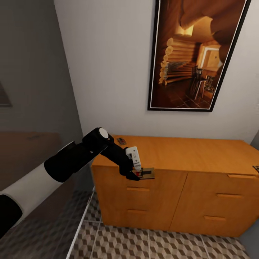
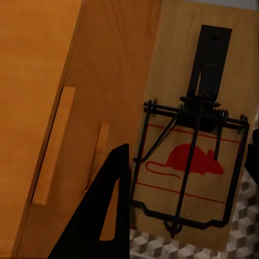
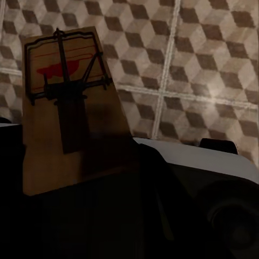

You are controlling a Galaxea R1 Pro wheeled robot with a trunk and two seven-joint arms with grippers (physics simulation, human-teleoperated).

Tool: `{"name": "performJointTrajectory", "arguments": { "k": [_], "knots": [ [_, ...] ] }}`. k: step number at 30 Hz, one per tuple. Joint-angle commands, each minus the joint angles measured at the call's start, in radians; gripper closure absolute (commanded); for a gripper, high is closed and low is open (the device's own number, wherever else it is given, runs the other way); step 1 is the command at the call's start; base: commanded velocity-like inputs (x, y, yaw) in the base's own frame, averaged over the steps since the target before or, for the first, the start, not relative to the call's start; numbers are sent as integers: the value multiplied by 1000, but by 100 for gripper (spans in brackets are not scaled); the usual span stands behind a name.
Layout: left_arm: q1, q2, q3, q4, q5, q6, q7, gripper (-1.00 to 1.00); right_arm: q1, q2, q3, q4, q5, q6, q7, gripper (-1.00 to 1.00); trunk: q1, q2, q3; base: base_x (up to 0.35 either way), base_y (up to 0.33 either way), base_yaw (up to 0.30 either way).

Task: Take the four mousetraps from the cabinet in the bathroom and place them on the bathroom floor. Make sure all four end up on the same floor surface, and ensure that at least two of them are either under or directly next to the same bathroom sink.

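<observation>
Right now I am holding the left gripper [image 1: 138,175] at the front edge of the cabinet [image 1: 201,187], clenched on a mousetrap [image 1: 147,173] that is jutting out level past the top edge, above the upper drawer handle [image 1: 137,189]. In the left wrist view that mousetrap [image 2: 197,140] is showing its tan board, dark spring bar and red mouse print, with one black finger [image 2: 105,210] crossing in front of the orange drawer fronts and a strip of cube-patterned tile at the lower edge. A second mousetrap [image 1: 121,141] is lying flat on the cabinet top near its back left corner, well apart from the gripper, and something small and dark is sitting at the top's far right edge [image 1: 256,168] (too cropped for me to name it). The right wrist camera is looking down at the bathroom floor [image 3: 205,65], and another mousetrap [image 3: 67,108] is standing out from the right gripper, its near end sunk in the dark gripper body; it looks gripped, though I cannot see the fingers themselves. In the head view the bathroom floor [image 1: 151,244] is running along the foot of the cabinet, and a framed picture of a log cabin interior [image 1: 198,54] is hanging on the wall above it.
</observation>
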State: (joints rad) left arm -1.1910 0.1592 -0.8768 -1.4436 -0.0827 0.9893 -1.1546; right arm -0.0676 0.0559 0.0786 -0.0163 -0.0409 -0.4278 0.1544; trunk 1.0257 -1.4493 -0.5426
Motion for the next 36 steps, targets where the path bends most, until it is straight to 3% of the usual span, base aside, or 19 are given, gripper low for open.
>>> {"name": "performJointTrajectory", "arguments": {
  "k": [1, 9, 15, 22, 25, 29, 34, 36],
  "knots": [
    [-1, 0, 0, -1, -11, 3, -7, 100, -1, 0, 8, 1, -7, -3, -2, 100, -1, -1, -1, -335, 0, 0],
    [16, 1, -1, 0, -11, 3, -7, 100, -1, 0, 8, 1, -7, -3, -3, 100, -1, -1, -1, -335, 0, 0],
    [60, -1, -2, 2, -11, 2, 8, 100, -1, 1, 7, 1, -7, -3, -5, 100, -1, -1, -1, -335, 0, 0],
    [174, -5, -6, 7, -6, -2, 155, 100, -1, 0, 7, -2, -7, -6, -17, 100, -1, -1, -1, -236, -16, 0],
    [234, -6, -5, 9, -7, -4, 188, 100, -1, -2, 7, -3, -8, -8, -19, 100, -1, -1, -1, -43, -3, 0],
    [320, -5, -4, 6, -9, -16, 239, 100, -1, -24, 5, -4, -9, -11, -19, 100, -1, -1, -1, -11, -1, 0],
    [480, -4, 0, 27, -5, -90, 416, 100, -1, -64, 0, -30, -11, -14, -29, 100, -1, -1, -1, -2, 0, 0],
    [550, -5, 3, 56, 0, -146, 525, 100, -1, -81, 0, -55, -11, -14, -50, 100, -1, -1, -1, 0, 0, 0]
  ]
}}
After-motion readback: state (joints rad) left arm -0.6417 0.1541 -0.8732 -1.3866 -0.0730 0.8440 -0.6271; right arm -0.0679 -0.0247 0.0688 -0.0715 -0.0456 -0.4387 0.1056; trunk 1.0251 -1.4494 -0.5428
